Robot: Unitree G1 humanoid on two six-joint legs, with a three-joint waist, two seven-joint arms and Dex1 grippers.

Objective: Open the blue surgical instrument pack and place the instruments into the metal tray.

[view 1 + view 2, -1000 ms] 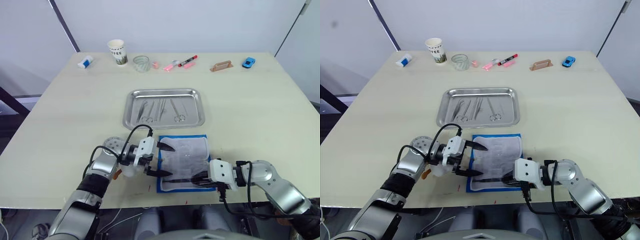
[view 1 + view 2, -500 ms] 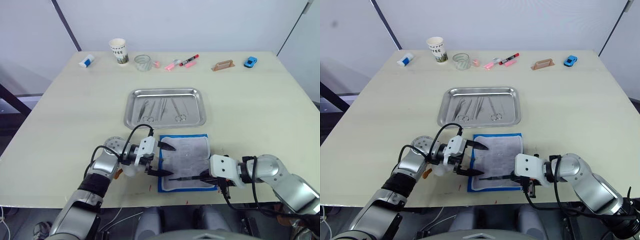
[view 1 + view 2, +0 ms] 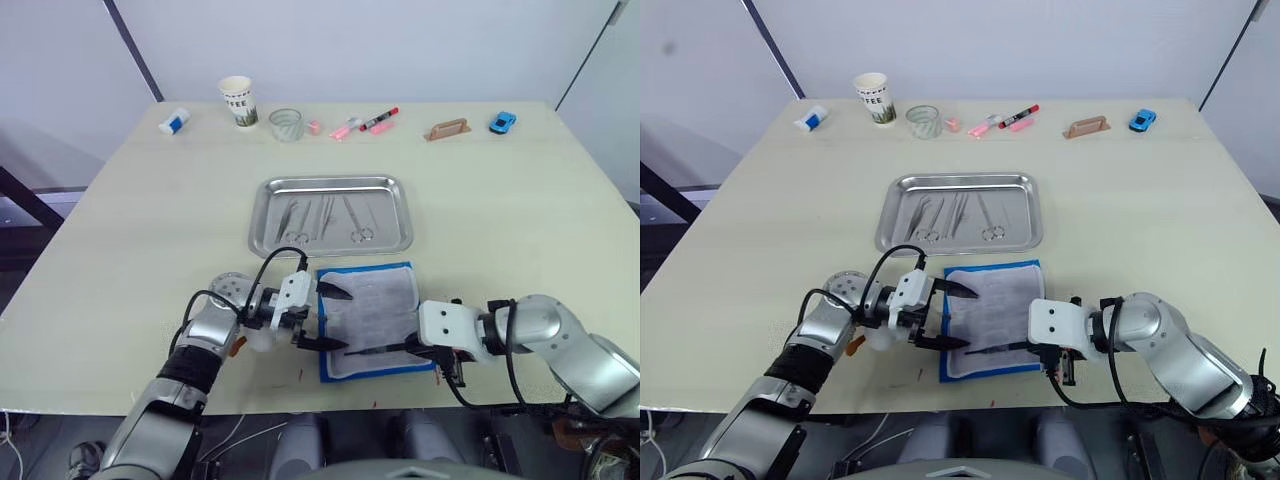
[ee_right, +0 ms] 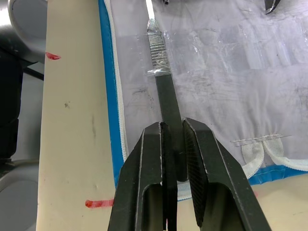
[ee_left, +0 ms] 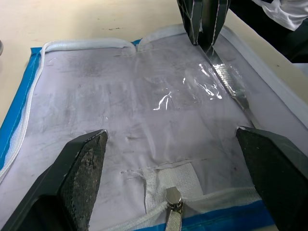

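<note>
The blue surgical instrument pack (image 3: 370, 318) lies open, showing a pale grey-white lining edged in bright blue with white piping, and the slim tool (image 4: 163, 91) on it is dark along the handle and silver at the ridged neck. The metal tray (image 3: 388, 190) is shiny silver, holding silver instruments (image 3: 322, 218). The table (image 3: 150, 220) is pale cream (with small red marks near its front edge), and both grippers have black fingers on white housings.

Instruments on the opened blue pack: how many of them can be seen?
1. A slim dark-handled instrument lies on the pack near its front edge. The right claw grips its handle, and its silver end sits under a clear strap. Others may be hidden in pockets.
</note>
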